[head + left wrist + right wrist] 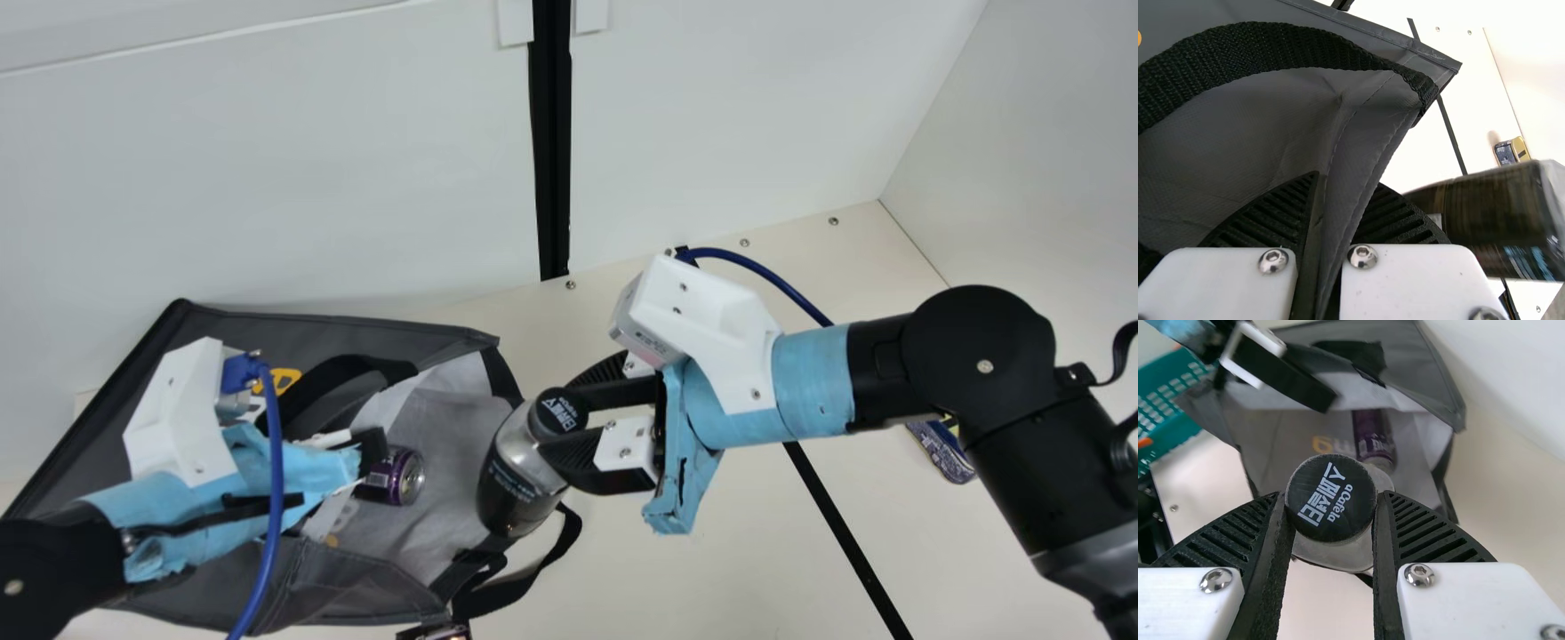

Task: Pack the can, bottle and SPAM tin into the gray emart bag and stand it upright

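Observation:
In the main view my left gripper (369, 453) is at the gray bag (382, 569), which lies on its side with its mouth facing right. The left wrist view shows the left gripper (1346, 193) shut on the edge of the bag (1258, 127). The purple can (391, 477) lies inside the bag. My right gripper (558, 416) is shut on the neck of the dark-bottomed bottle (516, 480), held tilted at the bag's mouth; the right wrist view shows the right gripper (1331, 500) around its black cap (1331, 497). A blue-and-yellow tin (942, 449) lies right, partly behind the right arm.
A black bag handle (524, 591) loops out near the mouth. White walls (267, 178) stand behind the bag. A teal basket (1171, 420) shows beyond the bag in the right wrist view. Cream table surface (676, 587) lies right of the bag.

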### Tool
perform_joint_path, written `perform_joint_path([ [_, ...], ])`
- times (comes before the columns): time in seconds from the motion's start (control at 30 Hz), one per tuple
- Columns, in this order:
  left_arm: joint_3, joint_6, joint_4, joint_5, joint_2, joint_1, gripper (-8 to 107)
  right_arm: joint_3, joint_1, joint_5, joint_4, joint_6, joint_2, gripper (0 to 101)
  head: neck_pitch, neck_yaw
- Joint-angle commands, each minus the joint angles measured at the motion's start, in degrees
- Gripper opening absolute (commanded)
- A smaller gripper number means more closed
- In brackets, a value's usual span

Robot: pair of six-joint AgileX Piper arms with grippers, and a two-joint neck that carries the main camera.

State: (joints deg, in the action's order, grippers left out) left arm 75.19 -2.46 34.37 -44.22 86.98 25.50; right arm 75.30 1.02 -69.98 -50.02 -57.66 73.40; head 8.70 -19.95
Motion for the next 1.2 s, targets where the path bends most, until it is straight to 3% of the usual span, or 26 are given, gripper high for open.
perform_joint_path([
  [0.0, 0.0, 0.0, 0.0, 0.0, 0.0, 0.0, -8, -0.23, -0.03, 0.08, -1.16, -0.64, -0.11, 0, 1.3, -0.05],
  [0.57, 0.0, 0.0, 0.0, 0.0, 0.0, 0.0, -8, -3.66, 0.9, 0.08, -9.25, -8.12, 1.01, 0, 1.3, -0.05],
  [1.17, 0.0, 0.0, 0.0, 0.0, 0.0, 0.0, -8, -5.89, 1.66, 0.08, -13.55, -14.3, 5.29, 0, 1.3, -0.05],
])
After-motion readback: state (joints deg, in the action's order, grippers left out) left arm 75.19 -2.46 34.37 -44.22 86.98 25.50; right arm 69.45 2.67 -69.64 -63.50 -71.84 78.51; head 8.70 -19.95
